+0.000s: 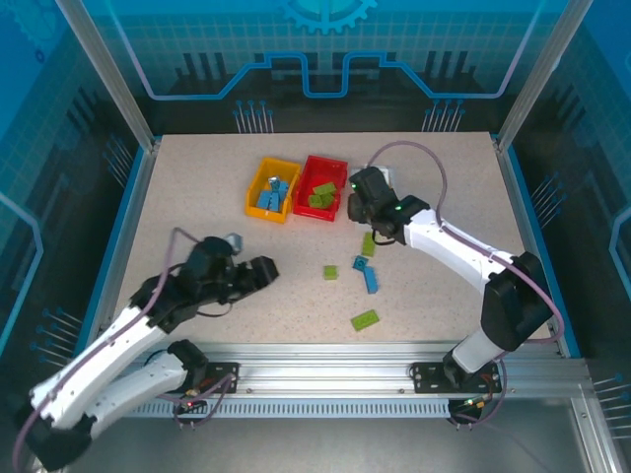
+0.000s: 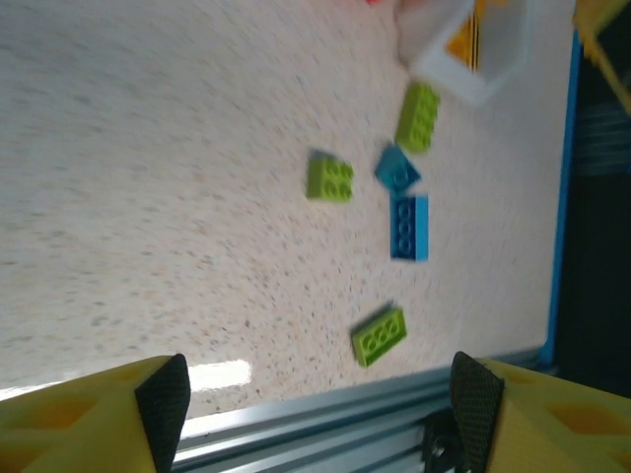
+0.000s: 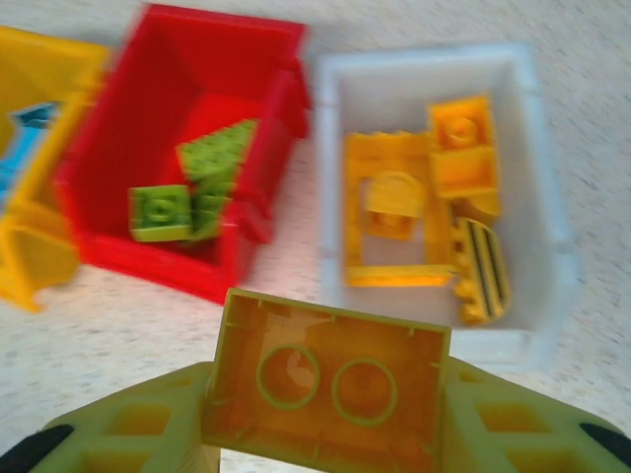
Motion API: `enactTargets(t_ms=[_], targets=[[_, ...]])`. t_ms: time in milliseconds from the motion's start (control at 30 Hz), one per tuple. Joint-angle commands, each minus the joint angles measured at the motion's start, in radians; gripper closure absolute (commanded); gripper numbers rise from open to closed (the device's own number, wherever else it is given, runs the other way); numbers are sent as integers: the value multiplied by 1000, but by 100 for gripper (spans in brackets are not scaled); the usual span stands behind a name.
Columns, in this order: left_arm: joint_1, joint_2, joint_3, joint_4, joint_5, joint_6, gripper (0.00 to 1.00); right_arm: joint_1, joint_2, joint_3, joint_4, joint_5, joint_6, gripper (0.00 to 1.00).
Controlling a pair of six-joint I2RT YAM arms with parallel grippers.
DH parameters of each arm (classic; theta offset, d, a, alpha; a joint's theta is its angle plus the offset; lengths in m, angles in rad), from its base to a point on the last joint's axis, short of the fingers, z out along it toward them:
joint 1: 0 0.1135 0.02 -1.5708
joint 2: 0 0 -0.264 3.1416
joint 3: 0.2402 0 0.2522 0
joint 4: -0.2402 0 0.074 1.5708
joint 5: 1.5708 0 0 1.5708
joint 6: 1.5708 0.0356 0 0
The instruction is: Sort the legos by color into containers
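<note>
From the top view we look down from above and behind the arm bases (image 1: 202,377), far enough to take in the whole bench (image 1: 197,197). On the left wrist we sit low, looking past the spread left tool (image 2: 320,394) across the bench at the loose legos (image 2: 409,227), which the top view shares. On the right wrist we hang close over the red bin (image 3: 222,22) and white bin (image 3: 424,74), facing down past the right tool (image 3: 325,429) clamping a yellow-orange lego (image 3: 330,379).

My right gripper (image 3: 330,434) has a yellow-orange brick (image 3: 325,374) pinched, hollow underside facing the cam. Beyond it sit the white bin (image 3: 424,61) with yellow-orange pieces (image 3: 424,207), the red bin (image 3: 197,59) with green bricks (image 3: 192,192), and the yellow bin (image 3: 39,266) holding a blue brick (image 3: 30,118).
</note>
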Motion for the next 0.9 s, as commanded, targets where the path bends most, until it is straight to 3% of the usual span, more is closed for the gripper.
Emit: enactTargets(t_ms=[0,167,433,700,867], targets=[[-132,133,69,145,-152,28,25,-55,37,9,-60,-66,34,65],[-252,345,157,193,-227,83,24,-120,155,82,-106,-87,41,65],[-298,515,202,239,-225,96,24,-168,318,228,-145,-112,26,62],[-314,585,238,230,-217,103,21,-172,348,302,-191,-103,1,31],[-317,624,272,207,-216,118,21,-150,247,287,-198,-76,-23,27]])
